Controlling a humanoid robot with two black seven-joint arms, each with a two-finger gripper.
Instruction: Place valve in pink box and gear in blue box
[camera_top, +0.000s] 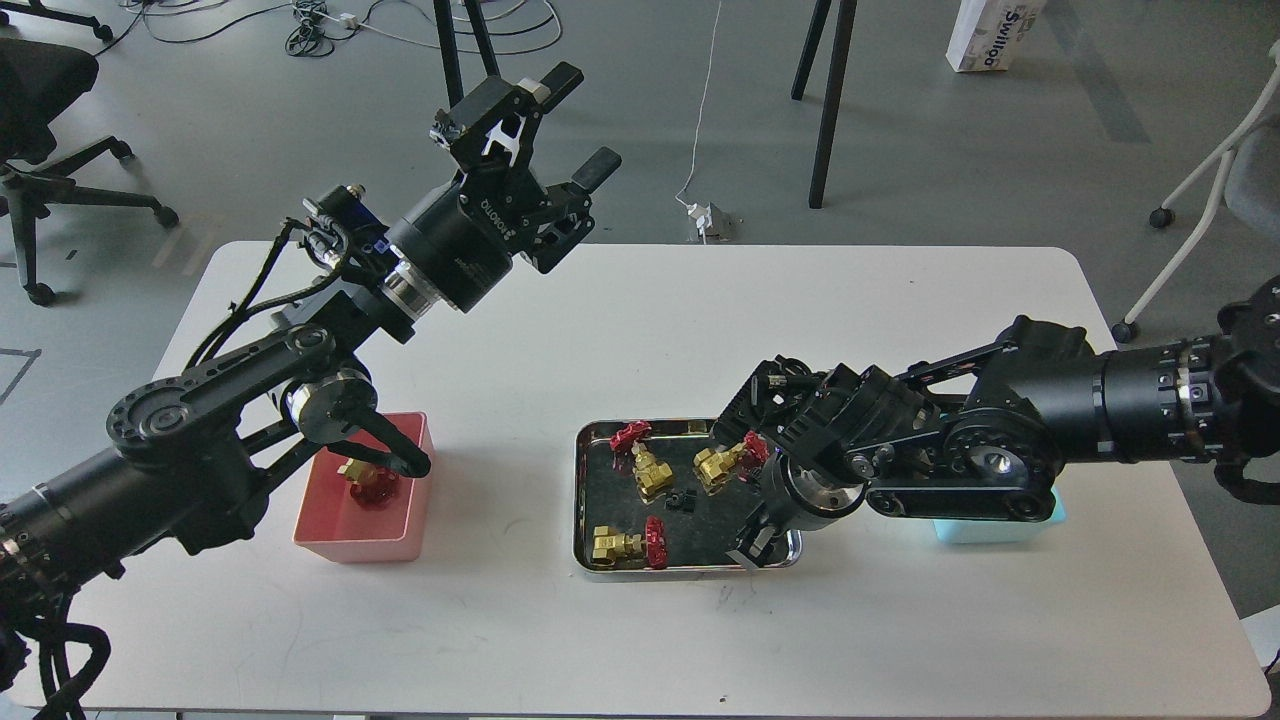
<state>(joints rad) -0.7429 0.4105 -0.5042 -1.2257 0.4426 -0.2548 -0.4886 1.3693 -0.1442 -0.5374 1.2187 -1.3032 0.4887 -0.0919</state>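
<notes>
A brass valve with a red handwheel (368, 480) lies in the pink box (335, 525), partly behind my left arm's elbow. Three more valves (645, 465), (725, 460), (625, 545) lie in the steel tray (580, 500). One black gear (680, 500) shows at the tray's middle. My right gripper (748, 552) points down into the tray's front right corner; its fingers are too small and dark to tell apart, and anything under them is hidden. My right arm hides most of the blue box (990, 531). My left gripper (578, 125) is open and empty, raised over the table's far edge.
The white table (640, 330) carries the tray between the two boxes. Beyond the far edge the floor holds stand legs (830, 100), cables (700, 130), a white carton (985, 35) and an office chair (40, 90) at the left.
</notes>
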